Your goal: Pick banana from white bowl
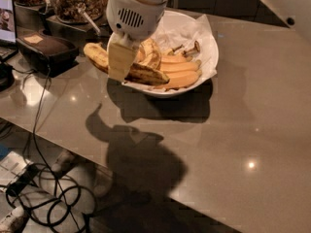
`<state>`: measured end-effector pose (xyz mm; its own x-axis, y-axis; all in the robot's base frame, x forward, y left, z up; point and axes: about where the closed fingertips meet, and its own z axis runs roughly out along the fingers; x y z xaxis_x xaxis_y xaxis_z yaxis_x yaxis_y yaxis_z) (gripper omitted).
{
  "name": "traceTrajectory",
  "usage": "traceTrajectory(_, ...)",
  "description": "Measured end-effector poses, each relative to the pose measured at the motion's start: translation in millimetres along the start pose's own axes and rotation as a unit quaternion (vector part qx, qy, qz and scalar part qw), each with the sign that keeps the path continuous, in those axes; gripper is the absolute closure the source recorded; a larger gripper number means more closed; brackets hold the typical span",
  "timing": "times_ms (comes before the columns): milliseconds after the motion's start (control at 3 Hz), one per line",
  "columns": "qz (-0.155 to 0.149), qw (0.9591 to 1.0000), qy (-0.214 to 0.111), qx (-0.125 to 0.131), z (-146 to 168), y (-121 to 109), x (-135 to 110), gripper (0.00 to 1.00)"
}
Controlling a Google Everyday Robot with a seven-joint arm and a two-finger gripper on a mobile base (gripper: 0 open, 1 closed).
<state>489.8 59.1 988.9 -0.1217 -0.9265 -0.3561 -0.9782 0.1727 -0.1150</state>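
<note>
Camera view has my tool [120, 62] clamped mid-length on the brown-mottled overripe yellow banana [96, 55] at the glossy round white bowl [213, 57]; I judge it soft, bruisable

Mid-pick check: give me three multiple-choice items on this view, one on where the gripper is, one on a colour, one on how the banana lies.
1. Where is the gripper?
A) at the bowl's left rim
B) up among the jars
C) down by the floor cables

2. What colour is the bowl?
A) black
B) white
C) red

3. How does the banana lie?
A) wholly inside the bowl
B) on the floor
C) one end poking out past the bowl's left rim

Answers:
1 A: it hangs at the left rim, in front of the banana.
2 B: its glossy outer wall is white.
3 C: the left end sticks out over the table.
</note>
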Motion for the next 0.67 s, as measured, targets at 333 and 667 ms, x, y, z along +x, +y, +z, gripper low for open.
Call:
traceTrajectory(333, -0.023, 0.9994, -0.025, -0.006, 7.3, 32.5, -12.6, 1.00)
traceTrajectory(667, -0.023, 0.9994, -0.025, -0.006, 7.3, 32.5, -12.6, 1.00)
